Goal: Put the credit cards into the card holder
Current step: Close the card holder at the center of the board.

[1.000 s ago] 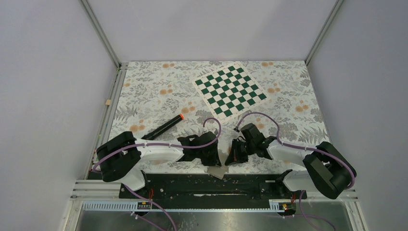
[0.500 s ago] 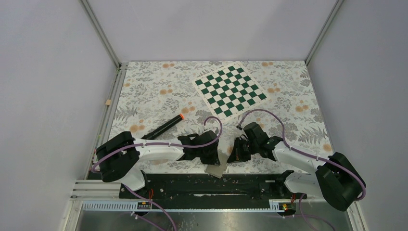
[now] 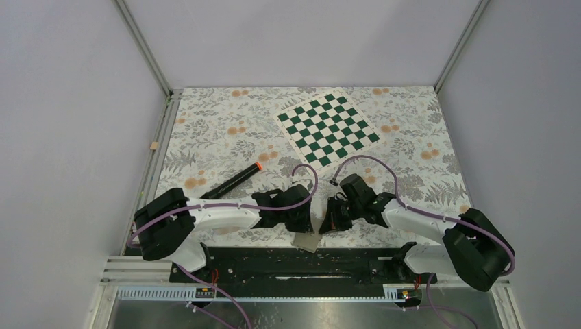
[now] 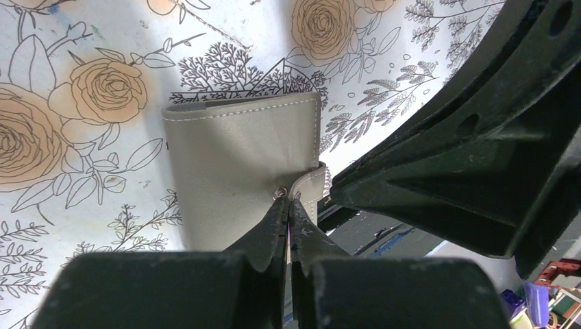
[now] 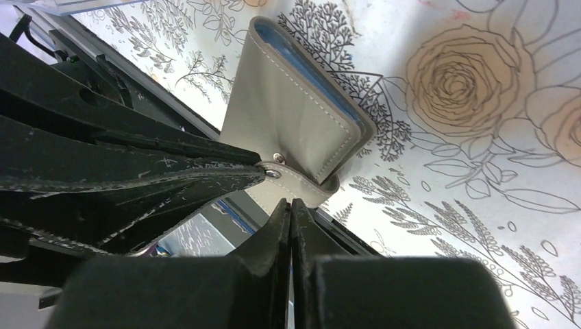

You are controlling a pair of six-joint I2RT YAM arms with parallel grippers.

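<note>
Crowding the card holder (image 4: 240,164) strap, left hand (image 4: 288,205) and right hand (image 5: 290,204) both sit fully closed, marker (image 3: 236,180) and chessboard (image 3: 327,128) beyond.

The top camera is fixed above and behind the 2 arm bases, looking down and forward from far off over the whole table (image 3: 205,130) as far as the chessboard (image 3: 327,128). The 2 wrist cameras sit just behind the left gripper (image 4: 288,205) and the right gripper (image 5: 290,205), each looking along its own closed fingers from very near, from opposite sides. All 3 views share the grey card holder (image 4: 240,164) at the near table edge; each wrist view also catches the other gripper.
</note>
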